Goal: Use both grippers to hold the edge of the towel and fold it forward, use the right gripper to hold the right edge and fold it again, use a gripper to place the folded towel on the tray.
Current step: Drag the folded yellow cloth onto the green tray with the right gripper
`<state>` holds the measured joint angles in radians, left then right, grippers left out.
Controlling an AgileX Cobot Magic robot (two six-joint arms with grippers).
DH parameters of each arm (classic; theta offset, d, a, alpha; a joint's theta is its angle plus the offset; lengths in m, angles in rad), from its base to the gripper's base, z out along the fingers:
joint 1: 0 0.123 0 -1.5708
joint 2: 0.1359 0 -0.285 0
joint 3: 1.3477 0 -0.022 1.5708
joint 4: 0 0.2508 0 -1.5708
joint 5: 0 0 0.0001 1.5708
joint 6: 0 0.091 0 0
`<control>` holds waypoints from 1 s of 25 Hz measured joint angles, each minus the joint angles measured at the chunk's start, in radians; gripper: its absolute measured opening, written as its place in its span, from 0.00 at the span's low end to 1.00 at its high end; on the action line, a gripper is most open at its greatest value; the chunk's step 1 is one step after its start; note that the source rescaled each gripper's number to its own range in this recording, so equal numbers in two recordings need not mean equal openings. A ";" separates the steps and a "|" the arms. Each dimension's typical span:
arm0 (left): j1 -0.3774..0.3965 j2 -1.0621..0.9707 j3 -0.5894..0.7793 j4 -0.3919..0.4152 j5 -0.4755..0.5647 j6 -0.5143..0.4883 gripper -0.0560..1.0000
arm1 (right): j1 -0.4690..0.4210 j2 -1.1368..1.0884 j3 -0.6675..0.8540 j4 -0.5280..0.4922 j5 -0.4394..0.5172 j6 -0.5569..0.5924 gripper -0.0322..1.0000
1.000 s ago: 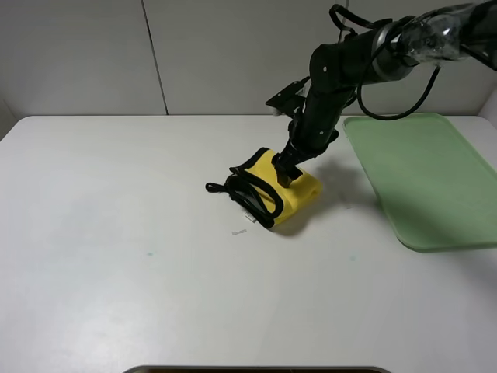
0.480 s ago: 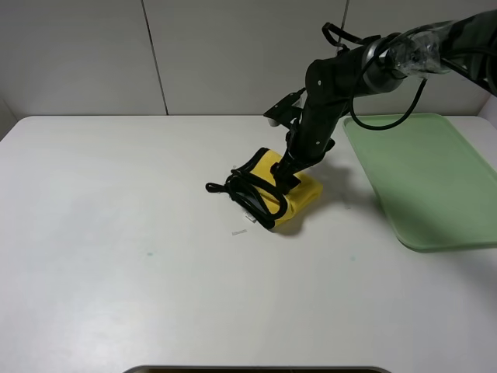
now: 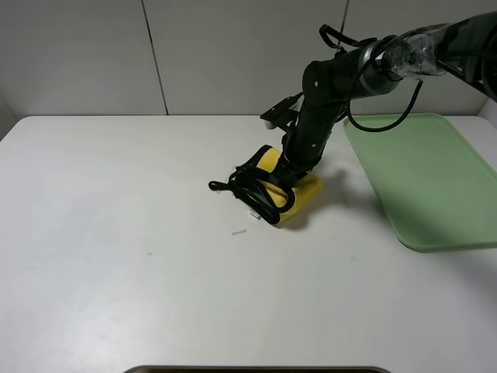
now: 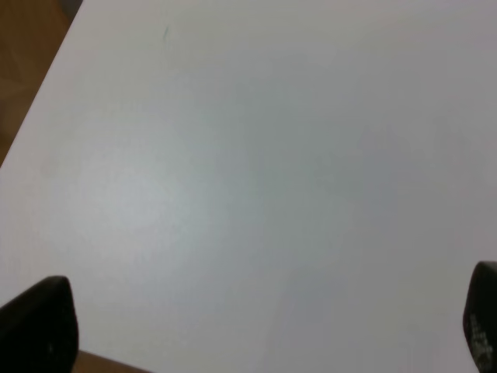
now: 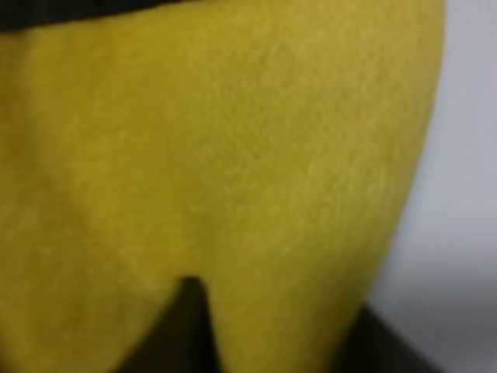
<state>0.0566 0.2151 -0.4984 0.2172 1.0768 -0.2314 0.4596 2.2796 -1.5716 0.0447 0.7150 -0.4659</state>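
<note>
The yellow towel point(image 3: 301, 195) lies bunched in a small folded bundle on the white table, its black edging point(image 3: 252, 186) looped on its left side. My right gripper point(image 3: 289, 177) comes down from the upper right and is shut on the top of the towel. The right wrist view is filled with yellow cloth point(image 5: 233, 155), with a dark finger point(image 5: 186, 326) showing at its lower edge. The pale green tray point(image 3: 419, 171) lies apart at the right and holds nothing. My left gripper point(image 4: 260, 318) is open over bare table and does not show in the exterior view.
A small white label point(image 3: 239, 231) lies on the table just left of the towel. The white table point(image 3: 116, 256) reaches to the wall at the back. In the left wrist view its edge point(image 4: 46, 85) borders a brown floor.
My right gripper has come down slightly onto the towel. The towel is bunched tighter and its black edging has drawn in towards the gripper.
</note>
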 joint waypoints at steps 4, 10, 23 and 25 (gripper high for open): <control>0.000 0.000 0.000 0.000 0.000 0.000 1.00 | 0.000 0.000 0.000 -0.003 -0.002 0.000 0.12; 0.000 0.000 0.000 0.000 0.000 0.000 1.00 | 0.000 -0.018 0.003 -0.036 -0.002 0.010 0.12; 0.000 0.000 0.000 0.000 0.000 0.000 1.00 | -0.156 -0.132 0.003 -0.094 0.096 0.075 0.12; 0.000 0.000 0.000 0.000 0.000 0.000 1.00 | -0.202 -0.140 0.003 -0.095 0.122 0.090 0.12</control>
<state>0.0566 0.2151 -0.4984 0.2172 1.0768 -0.2314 0.2580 2.1396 -1.5686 -0.0505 0.8365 -0.3763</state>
